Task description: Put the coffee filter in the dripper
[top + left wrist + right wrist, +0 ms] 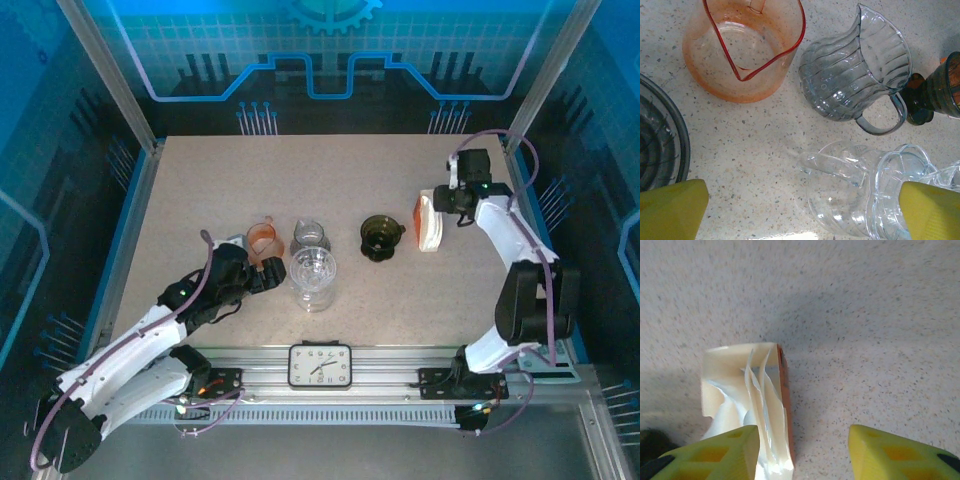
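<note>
Here the right hand (805,455) hangs just above the stack of paper filters (747,400), its fingers (900,450) half open and holding nothing; the stack stands on edge in an orange holder (785,395) and lies under one finger rather than in the middle of the gap, while the other finger is over bare table (880,315); the dripper (381,238), dark and empty, sits a little further off on the stack's side of the hand. The likely trouble comes from that offset; if the hand drops and closes as it stands, I judge one finger would land on the papers and crush or tip them; thin sheets also cling, so several may come up together, or the holder with them. The left hand (800,215) is spread wide and likewise empty, beside a clear jug (850,200).
</note>
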{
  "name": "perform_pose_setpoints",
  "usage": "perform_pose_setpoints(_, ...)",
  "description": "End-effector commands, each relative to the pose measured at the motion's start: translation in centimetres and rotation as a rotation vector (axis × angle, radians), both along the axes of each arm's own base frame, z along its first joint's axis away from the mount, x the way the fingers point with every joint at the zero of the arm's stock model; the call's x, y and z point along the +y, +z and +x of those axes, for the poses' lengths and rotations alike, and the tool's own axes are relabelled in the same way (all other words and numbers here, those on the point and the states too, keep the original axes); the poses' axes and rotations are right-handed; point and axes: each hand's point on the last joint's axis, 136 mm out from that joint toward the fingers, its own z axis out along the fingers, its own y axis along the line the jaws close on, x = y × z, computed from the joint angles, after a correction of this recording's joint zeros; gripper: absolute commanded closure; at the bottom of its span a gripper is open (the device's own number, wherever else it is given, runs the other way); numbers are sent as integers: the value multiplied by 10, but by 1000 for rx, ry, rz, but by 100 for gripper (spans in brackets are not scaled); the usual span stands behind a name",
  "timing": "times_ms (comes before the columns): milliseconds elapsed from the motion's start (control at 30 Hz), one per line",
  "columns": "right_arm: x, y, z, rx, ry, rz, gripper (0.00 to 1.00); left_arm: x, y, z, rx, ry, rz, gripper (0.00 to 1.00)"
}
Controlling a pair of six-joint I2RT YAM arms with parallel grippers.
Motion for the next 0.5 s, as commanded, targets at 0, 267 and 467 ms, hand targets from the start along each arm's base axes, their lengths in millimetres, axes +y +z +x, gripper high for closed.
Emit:
perform_pose_setpoints(0,19,11,-11,-13,-90,69,49,-1,9,2,-1,12,-24,1)
perform_pose_setpoints(267,63,-22,-17,66,-136,137,55,-2,5,2,15,16,-32,1)
perform_pose_setpoints(467,61,-35,-13,112,-172,92,63,0,4,0,18,14,-16,1)
